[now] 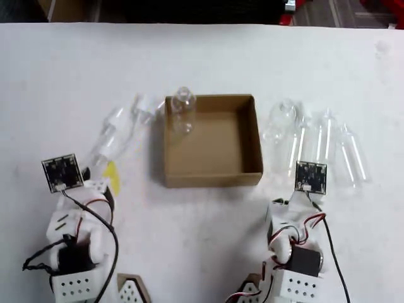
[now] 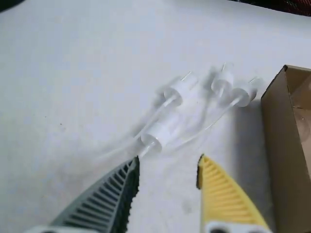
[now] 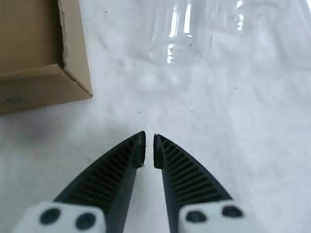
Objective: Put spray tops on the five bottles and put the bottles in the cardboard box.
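Just ahead of the spread left pincer (image 2: 168,162), loose spray tops (image 2: 158,136) with tubes seemingly crossed.
Lying clustered on the surface (image 1: 208,240) near the cardboard box (image 1: 211,178); apt to snag a neighbour's tube or skid away if pinched off-centre on a slick collar. Alongside, right pincer (image 3: 149,145) pressed almost together, pinching nothing, short of the clear bottles (image 1: 322,145) lying side by side past the box's other wall; round, so prone to rolling if nudged by closed tips. Farther off, one bottle (image 1: 183,108) at the box's far corner, top hard to make out; possibly boxed uncapped.
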Available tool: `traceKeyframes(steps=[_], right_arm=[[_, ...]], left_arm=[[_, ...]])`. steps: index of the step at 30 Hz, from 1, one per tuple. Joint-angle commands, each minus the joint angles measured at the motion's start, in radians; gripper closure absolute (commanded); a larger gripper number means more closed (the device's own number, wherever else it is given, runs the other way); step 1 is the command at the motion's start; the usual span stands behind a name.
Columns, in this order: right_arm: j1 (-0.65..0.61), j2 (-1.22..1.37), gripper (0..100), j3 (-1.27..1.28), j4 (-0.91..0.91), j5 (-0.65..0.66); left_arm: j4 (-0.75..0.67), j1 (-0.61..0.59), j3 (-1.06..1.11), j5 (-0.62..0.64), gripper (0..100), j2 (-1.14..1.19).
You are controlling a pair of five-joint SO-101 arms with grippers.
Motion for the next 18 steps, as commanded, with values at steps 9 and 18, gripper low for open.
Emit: traceKeyframes(steps=[9,18], right_arm=[[0.134,-0.010,98.4,-0.018,-0.188,0.008],[0.407,-0.010,98.4,-0.015,-0.461,0.012]], left_arm=[[-0.026,0.013,-0.023,0.011,82,-0.010],[-0.026,0.013,-0.023,0.011,82,-0.010]])
